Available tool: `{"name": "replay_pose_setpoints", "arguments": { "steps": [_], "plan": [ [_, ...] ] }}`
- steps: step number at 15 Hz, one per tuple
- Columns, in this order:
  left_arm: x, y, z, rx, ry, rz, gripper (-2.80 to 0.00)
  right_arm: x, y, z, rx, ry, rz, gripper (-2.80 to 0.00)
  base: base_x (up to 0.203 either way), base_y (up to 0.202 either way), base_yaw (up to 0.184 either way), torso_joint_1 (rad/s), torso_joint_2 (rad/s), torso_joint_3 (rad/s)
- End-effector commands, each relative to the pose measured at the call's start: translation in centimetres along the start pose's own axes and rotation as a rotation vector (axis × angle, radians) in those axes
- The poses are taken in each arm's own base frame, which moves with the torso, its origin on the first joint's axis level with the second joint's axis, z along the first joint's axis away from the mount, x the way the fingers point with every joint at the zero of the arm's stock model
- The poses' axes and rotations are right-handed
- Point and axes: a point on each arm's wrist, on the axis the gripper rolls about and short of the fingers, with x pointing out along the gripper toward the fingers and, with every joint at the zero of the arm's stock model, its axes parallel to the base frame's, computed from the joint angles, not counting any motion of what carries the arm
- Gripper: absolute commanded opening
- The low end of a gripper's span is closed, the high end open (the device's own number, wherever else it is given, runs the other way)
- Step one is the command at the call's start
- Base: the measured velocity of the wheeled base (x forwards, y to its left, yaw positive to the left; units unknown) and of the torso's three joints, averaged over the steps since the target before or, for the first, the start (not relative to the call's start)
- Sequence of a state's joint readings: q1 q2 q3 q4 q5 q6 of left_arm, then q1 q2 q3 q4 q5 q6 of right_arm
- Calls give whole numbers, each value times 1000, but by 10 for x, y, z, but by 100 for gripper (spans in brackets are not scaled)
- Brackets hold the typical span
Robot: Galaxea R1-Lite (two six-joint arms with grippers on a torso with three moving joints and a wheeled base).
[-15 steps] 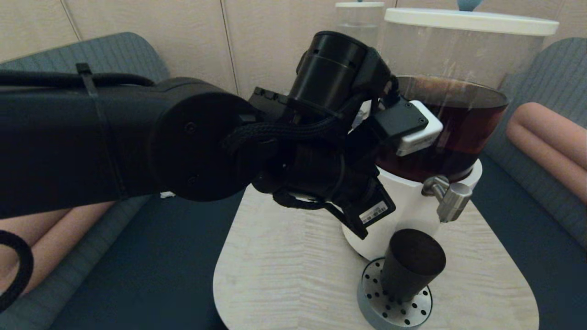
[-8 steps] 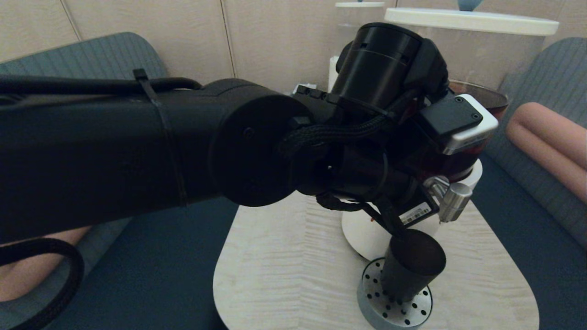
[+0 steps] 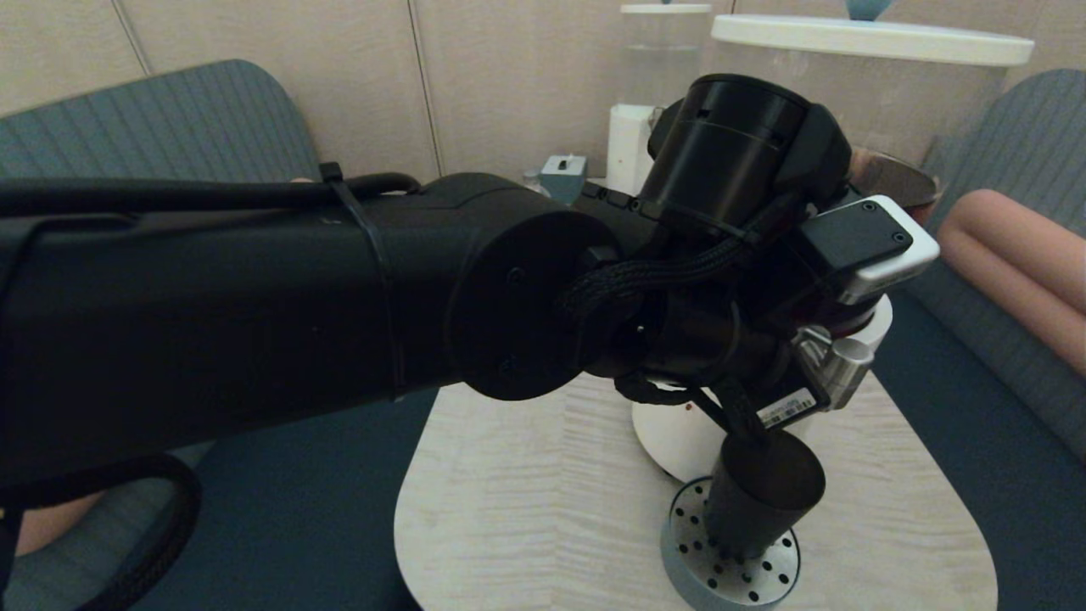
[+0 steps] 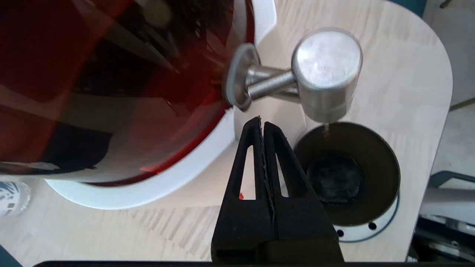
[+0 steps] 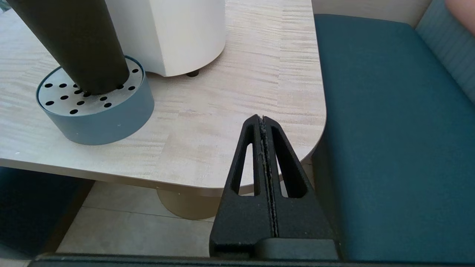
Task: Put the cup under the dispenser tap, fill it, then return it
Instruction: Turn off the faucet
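The dark tapered cup (image 3: 762, 501) stands upright on the perforated drip tray (image 3: 731, 570), directly under the brushed-steel tap (image 3: 842, 370) of the big dispenser of brown liquid (image 3: 882, 182). In the left wrist view a thin thread of liquid hangs from the tap (image 4: 326, 70) over the cup (image 4: 347, 174). My left gripper (image 4: 262, 124) is shut and empty. It points down between the dispenser's white base (image 4: 156, 181) and the cup rim, just beside the tap's stem. My right gripper (image 5: 262, 120) is shut and empty, low by the table's near right corner.
A smaller clear dispenser (image 3: 663, 51), a white box (image 3: 629, 136) and a small grey-blue object (image 3: 562, 174) stand at the back. The pale wooden table (image 3: 526, 509) is ringed by teal seating (image 3: 976, 424) with a pink cushion (image 3: 1018, 255). My left arm hides much of the dispenser.
My left arm has swung right, from beside the tank to beside the tap, bringing its fingers to the cup's rim. The cup has not moved.
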State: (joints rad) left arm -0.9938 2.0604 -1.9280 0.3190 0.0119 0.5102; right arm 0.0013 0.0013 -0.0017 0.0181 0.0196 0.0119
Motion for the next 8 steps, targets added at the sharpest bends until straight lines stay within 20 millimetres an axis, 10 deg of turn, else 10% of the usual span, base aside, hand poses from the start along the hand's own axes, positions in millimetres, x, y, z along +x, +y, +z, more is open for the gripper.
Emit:
{"name": "replay_pose_setpoints", "arguments": {
  "steps": [1, 8],
  "plan": [
    [1, 0, 1, 2, -8, 5, -280, 0, 0, 0, 0, 1, 1, -280, 0, 0, 0, 0, 0, 0],
    [1, 2, 4, -1, -39, 26, -280, 0, 0, 0, 0, 1, 1, -280, 0, 0, 0, 0, 0, 0]
  ]
}}
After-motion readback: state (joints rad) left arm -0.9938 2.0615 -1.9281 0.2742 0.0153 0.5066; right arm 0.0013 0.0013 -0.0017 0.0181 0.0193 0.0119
